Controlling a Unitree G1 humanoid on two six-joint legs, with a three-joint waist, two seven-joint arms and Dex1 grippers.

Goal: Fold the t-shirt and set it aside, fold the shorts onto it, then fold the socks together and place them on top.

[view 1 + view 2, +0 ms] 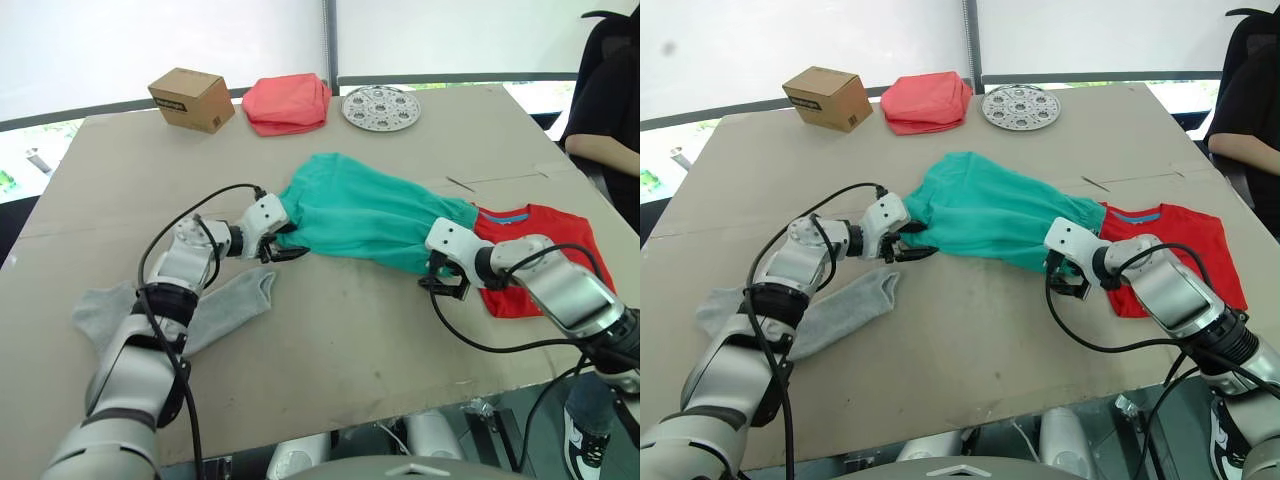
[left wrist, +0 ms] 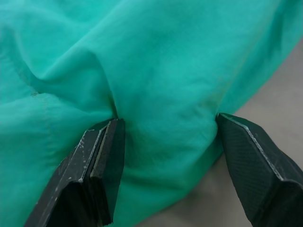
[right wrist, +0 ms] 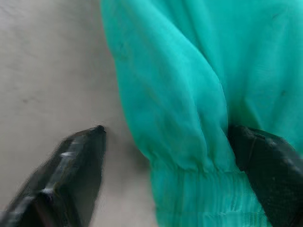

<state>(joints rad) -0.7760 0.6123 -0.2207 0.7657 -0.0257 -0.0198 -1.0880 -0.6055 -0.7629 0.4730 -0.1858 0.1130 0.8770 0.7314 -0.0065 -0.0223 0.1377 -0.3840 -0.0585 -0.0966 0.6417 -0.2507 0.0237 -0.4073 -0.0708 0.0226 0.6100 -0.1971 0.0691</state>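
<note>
- Both arms work the shorts (image 1: 365, 220) at table centre: left gripper (image 1: 283, 244) w/ fingers spread around a hem bunch, not yet pinched; right gripper (image 1: 447, 283) likewise open astride the gathered waist.
- Best close both evenly, lift together, fold onto t-shirt (image 1: 545, 245) beside.
- Shorts: teal, rumpled.

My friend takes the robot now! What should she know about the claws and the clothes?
Left claw: open, fingers either side of a fold at one end of the shorts.
Right claw: open, straddling the gathered waist edge at the other end.
The shorts lie spread across the table, their waist end overlapping the t-shirt, which looks folded and lies by the table's right edge.
The socks lie flat near the left arm, untouched.
Done: t-shirt folded, it seems.
Left: grip and fold the shorts onto the t-shirt, then fold the socks and put them on top.
</note>
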